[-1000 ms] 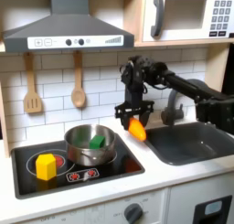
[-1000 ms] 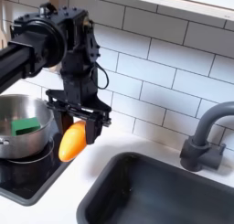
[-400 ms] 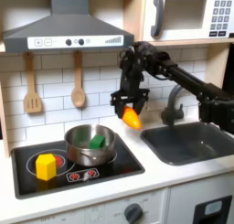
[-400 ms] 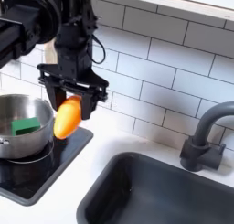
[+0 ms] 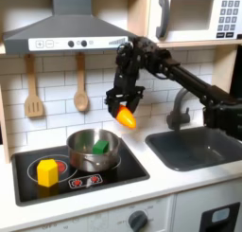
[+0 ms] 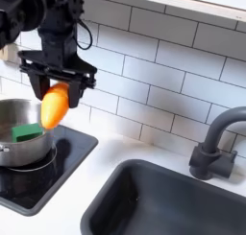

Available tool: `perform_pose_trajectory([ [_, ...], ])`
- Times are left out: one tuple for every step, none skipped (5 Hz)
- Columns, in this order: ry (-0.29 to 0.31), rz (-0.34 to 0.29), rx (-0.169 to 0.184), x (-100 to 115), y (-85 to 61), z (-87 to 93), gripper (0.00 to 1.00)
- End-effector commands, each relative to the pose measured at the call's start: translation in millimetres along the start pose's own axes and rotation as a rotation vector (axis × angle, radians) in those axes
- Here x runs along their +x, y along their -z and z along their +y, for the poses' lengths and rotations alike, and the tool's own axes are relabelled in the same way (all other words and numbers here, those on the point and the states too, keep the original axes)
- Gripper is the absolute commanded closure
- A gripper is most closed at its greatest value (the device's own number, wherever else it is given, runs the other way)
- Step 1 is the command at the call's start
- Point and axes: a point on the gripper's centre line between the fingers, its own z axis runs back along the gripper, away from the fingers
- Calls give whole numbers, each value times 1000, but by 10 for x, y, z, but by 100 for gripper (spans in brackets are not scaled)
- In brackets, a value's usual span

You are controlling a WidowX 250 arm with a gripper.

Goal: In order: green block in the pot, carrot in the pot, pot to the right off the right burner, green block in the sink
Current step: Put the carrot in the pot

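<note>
1. Above the pot's (image 5: pixel 94 151) rim, the gripper (image 5: pixel 124 110) has its fingers pinching the carrot (image 6: pixel 54 106), which hangs tip down.
2. Inside the pot lies the green block (image 6: pixel 26 132).
3. Light, hard, smooth plastic, likely slippery; grip its thick middle.

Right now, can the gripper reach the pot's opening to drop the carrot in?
Probably yes. The gripper holds the carrot just above the pot rim; the opening is uncovered, with the green block inside.
</note>
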Motion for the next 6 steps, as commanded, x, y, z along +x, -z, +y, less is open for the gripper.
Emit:
perform_pose_trajectory([
  [-90, 2, 56, 66, 109, 211, 100],
  [-120, -1, 82, 72, 194, 273, 100],
  [-144, -16, 106, 102, 144, 343, 100],
  [-187, 16, 123, 36, 216, 423, 100],
  [-198, 32, 154, 12, 244, 465, 100],
  [-221, 45, 174, -12, 250, 506, 100],
])
